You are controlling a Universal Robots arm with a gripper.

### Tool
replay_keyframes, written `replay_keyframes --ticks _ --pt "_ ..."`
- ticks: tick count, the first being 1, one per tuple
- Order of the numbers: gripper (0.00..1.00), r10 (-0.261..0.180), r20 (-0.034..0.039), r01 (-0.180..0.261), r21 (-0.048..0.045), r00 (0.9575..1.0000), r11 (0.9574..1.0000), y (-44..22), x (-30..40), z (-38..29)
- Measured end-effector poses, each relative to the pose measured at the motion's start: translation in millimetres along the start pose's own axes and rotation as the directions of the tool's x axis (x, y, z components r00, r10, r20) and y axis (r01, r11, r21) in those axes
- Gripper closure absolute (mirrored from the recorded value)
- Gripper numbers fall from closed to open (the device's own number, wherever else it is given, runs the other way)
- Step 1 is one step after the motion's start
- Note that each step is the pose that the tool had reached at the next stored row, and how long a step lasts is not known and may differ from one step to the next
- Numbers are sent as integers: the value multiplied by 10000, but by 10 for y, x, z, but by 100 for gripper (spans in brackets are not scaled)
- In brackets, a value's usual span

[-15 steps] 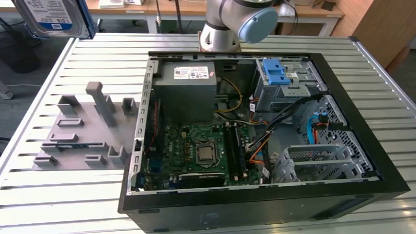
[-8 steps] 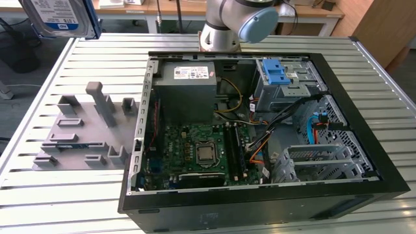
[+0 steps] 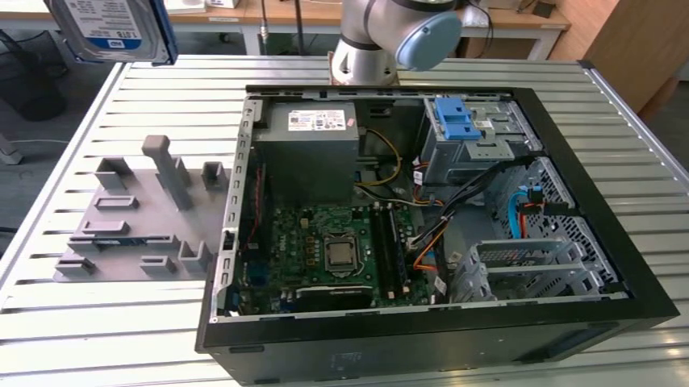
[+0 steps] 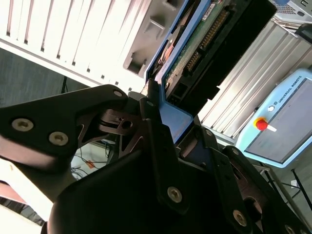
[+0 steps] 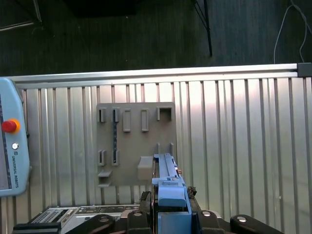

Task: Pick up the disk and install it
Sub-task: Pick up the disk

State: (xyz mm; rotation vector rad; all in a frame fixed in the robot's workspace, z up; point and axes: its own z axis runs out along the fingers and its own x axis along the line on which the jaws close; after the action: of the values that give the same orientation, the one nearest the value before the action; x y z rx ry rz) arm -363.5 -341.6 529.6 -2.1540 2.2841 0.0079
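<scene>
The disk [image 3: 108, 28] hangs high in the air at the far left of the exterior view, above the table's back corner; its silver face and white-and-blue label show, with a blue carrier frame along its edge. In the second wrist view my gripper [image 4: 178, 126] is shut on the disk [image 4: 204, 34], black fingers clamping the blue frame, the green circuit-board underside and connector showing. In the first wrist view the disk [image 5: 168, 178] appears edge-on between the fingers of my gripper [image 5: 169, 202], over the grey fixture [image 5: 136, 144].
The open computer case [image 3: 603, 242] lies on the slatted metal table [image 3: 129, 330], with a drive cage and blue latch [image 3: 457, 121] at its back right. The grey holder fixture [image 3: 140, 218] sits left of the case. A teach pendant [image 5: 9, 141] lies on the table.
</scene>
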Motion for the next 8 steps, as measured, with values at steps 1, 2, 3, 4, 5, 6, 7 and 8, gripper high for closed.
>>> replay_keyframes --ticks 1,2,3,4,5,6,7,8 --pt "64 0 0 0 0 10000 10000 -17 -1 0" --pt "64 0 0 0 0 10000 10000 -35 -2 0" --pt "64 0 0 0 0 10000 10000 -54 -3 0" --pt "64 0 0 0 1 10000 10000 -75 -4 0" --pt "64 0 0 0 0 10000 10000 -92 -5 0" --pt "64 0 0 0 1 10000 10000 -113 -7 0" --pt "64 0 0 0 1 10000 10000 -131 -8 0" --pt "64 0 1 0 1 10000 10000 -149 -9 0"
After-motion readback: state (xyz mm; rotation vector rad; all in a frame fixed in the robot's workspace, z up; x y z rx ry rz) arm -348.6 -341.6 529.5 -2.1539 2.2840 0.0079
